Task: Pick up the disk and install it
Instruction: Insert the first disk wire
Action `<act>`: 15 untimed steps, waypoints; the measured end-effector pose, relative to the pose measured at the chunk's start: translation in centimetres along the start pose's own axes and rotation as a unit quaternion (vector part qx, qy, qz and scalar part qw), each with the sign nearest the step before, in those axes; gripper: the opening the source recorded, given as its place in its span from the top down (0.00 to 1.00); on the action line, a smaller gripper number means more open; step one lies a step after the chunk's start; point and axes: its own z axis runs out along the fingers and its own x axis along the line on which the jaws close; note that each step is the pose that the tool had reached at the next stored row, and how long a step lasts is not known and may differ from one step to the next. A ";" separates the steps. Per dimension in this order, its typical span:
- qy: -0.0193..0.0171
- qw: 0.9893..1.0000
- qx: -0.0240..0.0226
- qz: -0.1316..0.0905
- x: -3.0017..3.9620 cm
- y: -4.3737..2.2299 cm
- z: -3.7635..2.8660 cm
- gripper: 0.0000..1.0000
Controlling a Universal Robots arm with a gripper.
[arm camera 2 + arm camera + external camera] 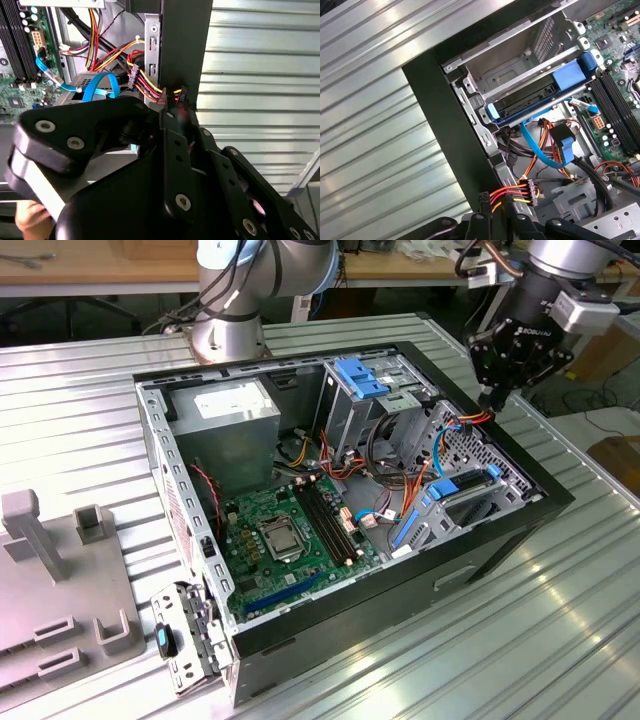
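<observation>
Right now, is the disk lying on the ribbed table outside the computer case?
No, the disk sits in a metal bay inside the computer case.

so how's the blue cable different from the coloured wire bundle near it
The blue cable is one flat band of a single colour; the wire bundle is several thin strands in red, orange and yellow. The blue cable bends in a loop; the wire bundle curves to a pale connector. Both lie inside the open case.
</observation>
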 end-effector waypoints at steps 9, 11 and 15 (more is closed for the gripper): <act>0.001 0.999 0.004 -0.053 0.26 -0.15 0.26 0.63; 0.005 0.999 -0.002 -0.054 0.26 -0.15 0.31 0.63; 0.018 0.998 -0.031 -0.059 0.15 -0.35 0.37 0.63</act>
